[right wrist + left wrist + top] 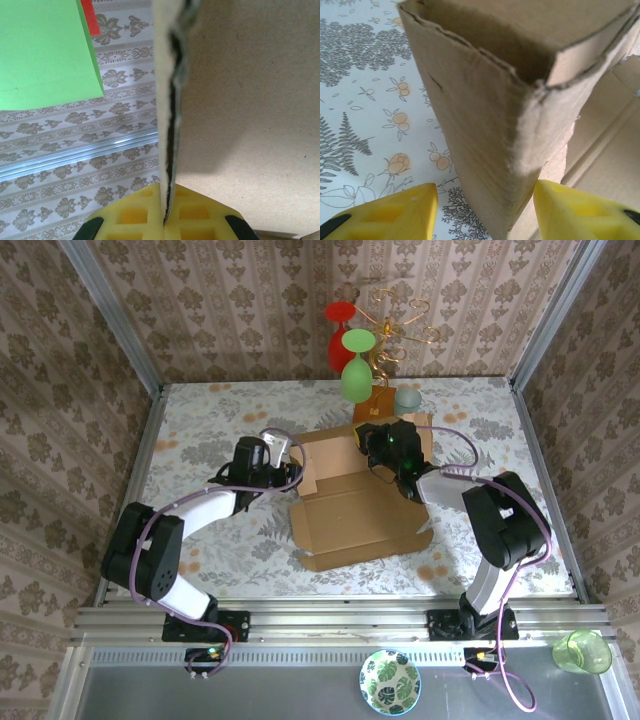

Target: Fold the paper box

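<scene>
Roughly in the middle of the floral-covered table (215, 410) lies the paper box (355, 520), a brown cardboard mailer that is partly erected. Its wide base panel rests flat on the near side, while its left wall and far panel stand up from the cloth.

From the left wrist view, the left gripper (485, 197) straddles an upright folded corner of the box at its left far side. Its yellow fingers (395, 212) stand apart on either side of the cardboard. A sliver of tablecloth shows between the left finger and the wall, so the claw is released rather than pinching.

The right gripper (166, 202) is at the far right part of the box and is clenched on a thin cardboard panel seen edge-on. The panel's edge runs straight down into the seam between the pressed yellow pads.

Beyond the box, at the far edge of the table, a gold wire rack (400, 315) rises from a small wooden square base (382, 400). A red wine glass (340, 335) and a green wine glass (356, 365) hang from it upside down. A pale bluish glass (407, 398) sits just beside the base.

On the near ledge, in front of the arm bases, are a leaf-patterned bowl (390, 681) and, well to its right, a green cup (583, 651).
</scene>
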`<move>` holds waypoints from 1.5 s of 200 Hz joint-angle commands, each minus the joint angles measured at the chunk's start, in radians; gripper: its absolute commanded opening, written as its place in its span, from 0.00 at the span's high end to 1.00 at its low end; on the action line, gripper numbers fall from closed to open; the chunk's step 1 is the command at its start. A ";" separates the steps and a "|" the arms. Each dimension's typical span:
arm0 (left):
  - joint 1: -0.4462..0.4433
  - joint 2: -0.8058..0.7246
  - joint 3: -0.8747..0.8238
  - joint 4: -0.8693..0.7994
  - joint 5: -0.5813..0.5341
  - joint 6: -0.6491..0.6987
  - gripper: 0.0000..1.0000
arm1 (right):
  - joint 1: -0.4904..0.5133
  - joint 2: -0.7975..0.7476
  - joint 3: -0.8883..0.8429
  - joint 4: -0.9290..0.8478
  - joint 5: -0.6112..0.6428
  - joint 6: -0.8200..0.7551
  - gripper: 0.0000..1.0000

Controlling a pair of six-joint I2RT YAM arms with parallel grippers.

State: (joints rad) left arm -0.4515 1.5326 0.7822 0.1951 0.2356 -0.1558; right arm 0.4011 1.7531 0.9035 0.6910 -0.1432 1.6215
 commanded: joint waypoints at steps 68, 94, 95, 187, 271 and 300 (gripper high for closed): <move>-0.077 0.064 0.043 -0.044 -0.242 0.009 0.43 | 0.002 -0.041 -0.043 0.021 -0.047 -0.007 1.00; -0.087 0.078 0.056 -0.055 -0.292 -0.007 0.45 | 0.005 -0.046 -0.041 0.017 -0.045 -0.005 1.00; -0.088 0.079 0.057 -0.055 -0.294 -0.008 0.45 | 0.006 -0.046 -0.042 0.017 -0.045 -0.005 1.00; -0.142 0.162 0.116 -0.125 -0.554 -0.039 0.48 | 0.017 -0.037 -0.043 0.024 -0.042 0.007 1.00; -0.150 0.207 0.115 -0.072 -0.601 -0.039 0.46 | 0.019 0.050 -0.114 0.256 -0.017 0.022 1.00; -0.154 0.227 0.130 -0.079 -0.614 -0.039 0.48 | 0.019 0.067 -0.107 0.274 -0.006 0.036 1.00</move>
State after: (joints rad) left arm -0.6121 1.7035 0.9047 0.1959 -0.3309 -0.1875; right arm 0.4103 1.7920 0.8139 0.9474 -0.1272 1.6379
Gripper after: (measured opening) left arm 0.531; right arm 0.043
